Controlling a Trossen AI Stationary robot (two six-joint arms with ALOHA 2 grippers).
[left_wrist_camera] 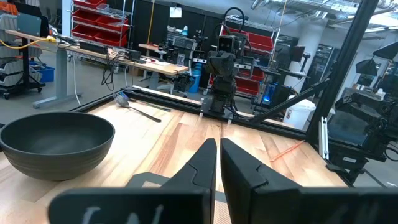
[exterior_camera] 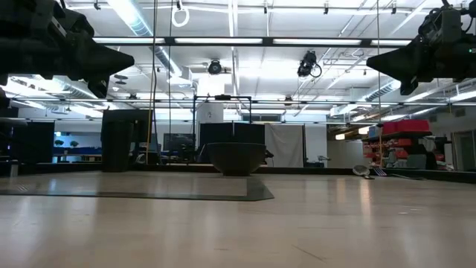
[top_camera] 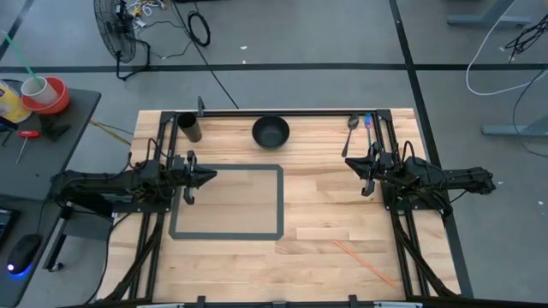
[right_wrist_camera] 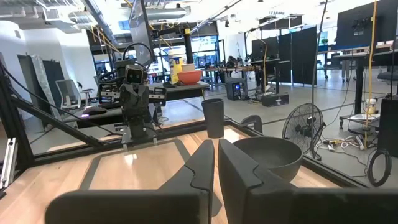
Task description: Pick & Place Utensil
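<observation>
bowl [top_camera: 271,131]: black | cup [top_camera: 189,127]: dark | table [top_camera: 325,205]: light wood | utensil [top_camera: 352,124]: possibly grey

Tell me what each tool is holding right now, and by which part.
Nothing is held. The left tool and right tool are both shut and empty; the utensils lie untouched.

Utensils [top_camera: 359,123] at 1 o'clock on the table [top_camera: 325,214]: in the high view a spoon beside a blue-handled utensil; in the low view a dim blur [exterior_camera: 370,171] at 3 o'clock.
Bowl [left_wrist_camera: 56,143]: cut by the left wrist picture's edge.
Cup [exterior_camera: 117,141]: dark shape only in the low view, detail lost.
Left arm [exterior_camera: 56,45] and right arm [exterior_camera: 431,45]: cut off by the low view's top edge.
Orange strip [top_camera: 366,262] at 5 o'clock: nature unclear.
</observation>
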